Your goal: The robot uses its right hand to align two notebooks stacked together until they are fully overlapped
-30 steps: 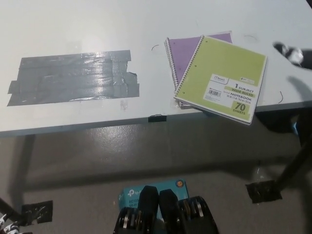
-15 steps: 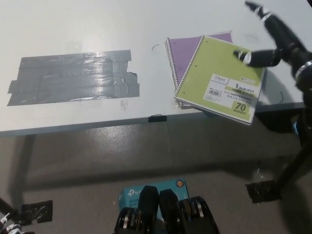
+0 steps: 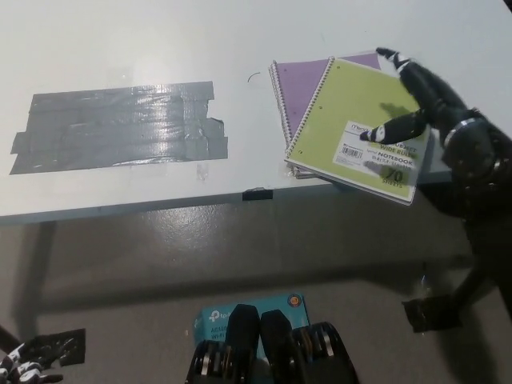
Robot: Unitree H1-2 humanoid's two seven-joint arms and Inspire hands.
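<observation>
A green spiral notebook lies askew on top of a purple notebook at the table's front right; the green one is turned clockwise and its lower corner sticks out past the table edge. My black right hand hovers over the green cover's right side, open, with its fingers spread and holding nothing. It does not touch the cover. My white left hand is only a sliver at the bottom left corner.
A wide patch of grey duct tape covers the white table at the left. The table's front edge runs across the middle. Below it, a teal box lies on the floor, near black tape pieces.
My right hand came in from the far right edge and moved left and down over the green notebook's right half. The notebooks have not shifted.
</observation>
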